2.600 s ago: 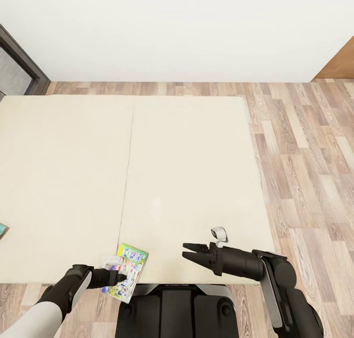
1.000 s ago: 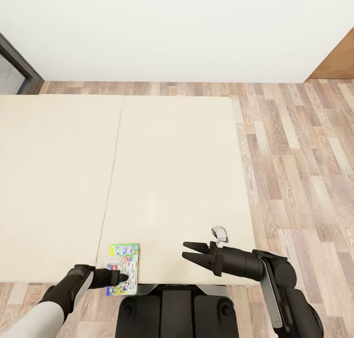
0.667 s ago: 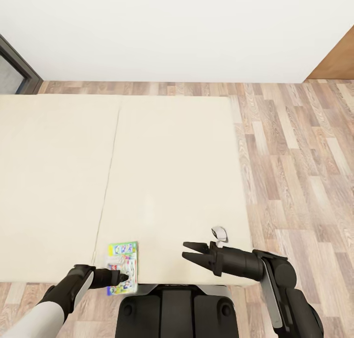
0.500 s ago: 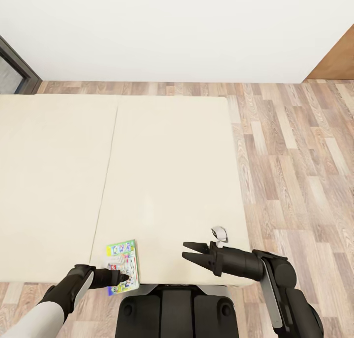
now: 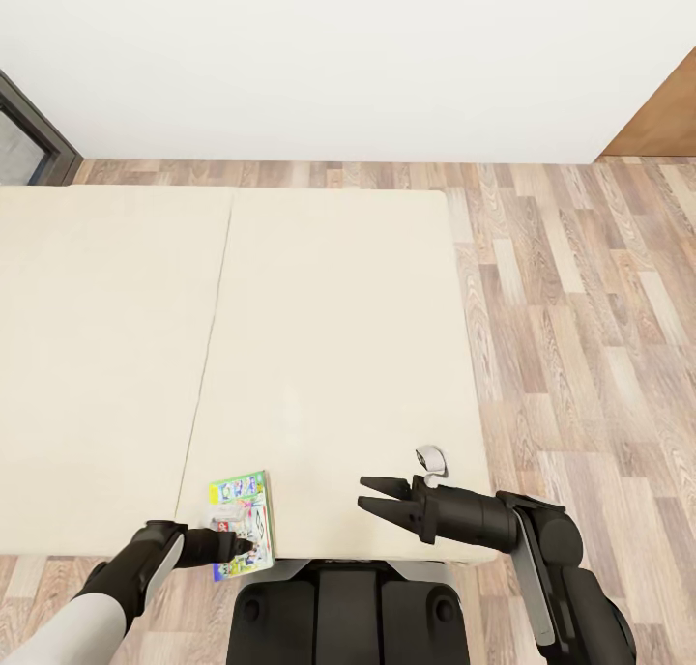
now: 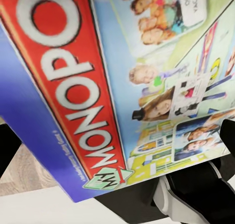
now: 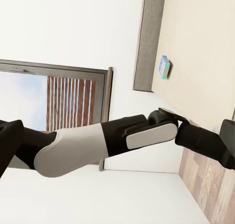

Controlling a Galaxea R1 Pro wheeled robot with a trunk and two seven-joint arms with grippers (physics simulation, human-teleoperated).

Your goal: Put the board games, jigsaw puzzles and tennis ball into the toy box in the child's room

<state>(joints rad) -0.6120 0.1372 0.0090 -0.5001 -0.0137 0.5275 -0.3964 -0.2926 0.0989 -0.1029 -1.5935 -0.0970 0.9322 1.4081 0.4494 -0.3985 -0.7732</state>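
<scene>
The green Monopoly board game [image 5: 241, 524] hangs over the near edge of the beige bed [image 5: 329, 336], with my left gripper [image 5: 239, 546] open over its near end. Its red banner [image 6: 73, 92] is close up in the left wrist view, between the dark fingertips [image 6: 7, 146]. My right gripper [image 5: 362, 492] stands open over the bed's near right part, holding nothing. In the right wrist view a small blue board game [image 7: 165, 66] lies on the mattress close to the grey headboard [image 7: 147, 43]. The table, toy box, puzzles and ball are out of view.
Wood-plank floor [image 5: 580, 336] runs along the bed's right side and far end, up to the white wall [image 5: 348, 56]. A dark window frame [image 5: 29, 135] stands at the far left, a brown wooden panel [image 5: 667, 114] at the far right. My base [image 5: 348, 612] is against the bed.
The whole view has shifted, so the bed sits further left in the picture. The Monopoly box has stayed under my open left gripper, turned slightly. Neither arm has changed its pose.
</scene>
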